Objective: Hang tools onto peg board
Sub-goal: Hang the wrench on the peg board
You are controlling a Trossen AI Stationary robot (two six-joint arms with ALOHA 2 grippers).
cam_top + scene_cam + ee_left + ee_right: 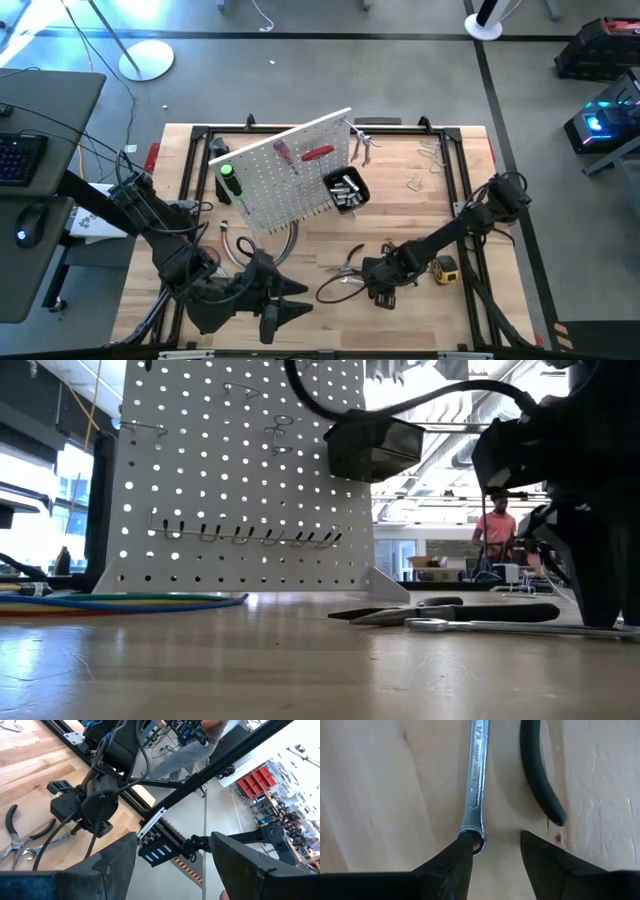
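Observation:
The white peg board [285, 170] stands tilted at mid-table and carries a green-handled screwdriver [229, 180], a red-handled one [318, 153] and a black bin [347, 190]. In front of it, black-handled pliers [345, 275] and a silver wrench [476, 780] lie flat on the wood side by side. My right gripper [497, 845] points down just over them, open, with one finger at the wrench's ring end [474, 839] and the other beside a pliers handle [540, 785]. My left gripper [174, 840] waits open, raised over the near left of the table. My right gripper comes from above, pointing down, with the fingers standing across the wrench's line. One fingertip [460, 851] overlaps the wrench's ring end; whether it touches I cannot tell. The wrench lies flat on the table.
A yellow tape measure [445, 268] sits just right of my right gripper. A curved bundle of coloured cables [120, 600] lies in front of the board. Metal clamps [428, 150] lie at the far right. A black frame [470, 200] rims the table. A person [497, 525] stands far behind.

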